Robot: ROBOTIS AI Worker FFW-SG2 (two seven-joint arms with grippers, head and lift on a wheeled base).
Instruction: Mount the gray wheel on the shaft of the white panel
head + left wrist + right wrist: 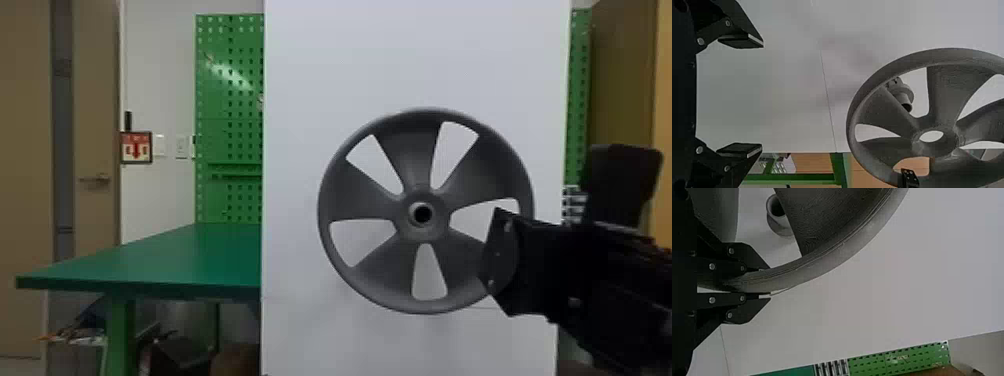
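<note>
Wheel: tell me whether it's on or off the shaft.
Off. The shaft shows through a gap in the wheel, away from the empty hub, while the right hand grips the rim.

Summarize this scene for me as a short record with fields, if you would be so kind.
gray wheel: five-spoked, off the shaft, in front of the white panel
shaft: bare, projecting from the panel, visible between wheel spokes
right gripper: closed on the wheel's rim
left gripper: open, empty
surroundings: green table and green pegboard, left of the panel in the head view
</note>
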